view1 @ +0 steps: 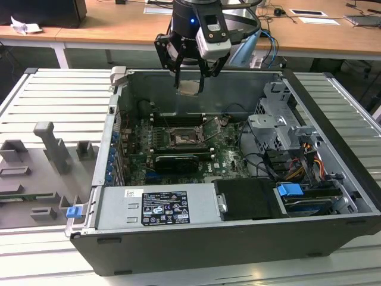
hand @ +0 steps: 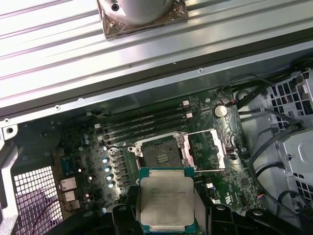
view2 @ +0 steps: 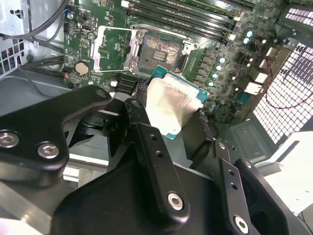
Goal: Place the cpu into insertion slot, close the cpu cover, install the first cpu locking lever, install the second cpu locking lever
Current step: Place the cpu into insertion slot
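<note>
Clenches black end effector [view1: 190, 82] on pale flat square cpu [hand: 166, 203], held flat above dark silver-rimmed insertion slot [hand: 164, 152] for alignment.

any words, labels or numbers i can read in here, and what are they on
No text here reads clearly.
Black label on the grey metal box at the case front: white print, too small to read.
cpu: faint marks on its metal face, blurred.
Green circuit board: white marks, too small.

Open computer case [view1: 238, 250] on ribbed metal surface [view1: 59, 95]. Power supply [view1: 161, 205] along near wall, black graphics card [view1: 175, 162] just beyond. Grey fixture blocks [view1: 50, 146] at exterior view's left. Wooden desk [view1: 119, 24] behind.
</note>
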Action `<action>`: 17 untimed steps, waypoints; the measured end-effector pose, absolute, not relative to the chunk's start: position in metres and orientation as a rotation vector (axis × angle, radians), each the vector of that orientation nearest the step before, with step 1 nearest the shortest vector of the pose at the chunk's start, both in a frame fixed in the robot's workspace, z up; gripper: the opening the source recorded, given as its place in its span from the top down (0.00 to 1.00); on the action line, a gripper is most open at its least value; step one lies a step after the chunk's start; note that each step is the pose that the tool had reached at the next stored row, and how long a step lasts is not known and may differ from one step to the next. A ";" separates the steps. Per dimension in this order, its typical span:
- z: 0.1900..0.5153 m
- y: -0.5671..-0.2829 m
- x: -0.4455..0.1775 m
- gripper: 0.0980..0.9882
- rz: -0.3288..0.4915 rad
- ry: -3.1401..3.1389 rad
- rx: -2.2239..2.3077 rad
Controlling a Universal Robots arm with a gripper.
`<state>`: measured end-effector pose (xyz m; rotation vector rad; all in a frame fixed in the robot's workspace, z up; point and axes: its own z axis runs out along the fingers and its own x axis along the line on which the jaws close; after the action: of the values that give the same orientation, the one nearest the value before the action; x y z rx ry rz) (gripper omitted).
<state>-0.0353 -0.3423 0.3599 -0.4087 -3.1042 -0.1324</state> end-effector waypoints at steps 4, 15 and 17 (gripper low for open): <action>0.360 -0.342 -0.035 0.52 -0.133 -3.101 -0.438; 0.360 -0.342 -0.035 0.52 -0.133 -3.086 -0.551; 0.359 -0.342 -0.035 0.52 -0.133 -3.082 -0.578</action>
<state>-0.0353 -0.3422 0.3588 -0.5782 -3.0819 -0.1331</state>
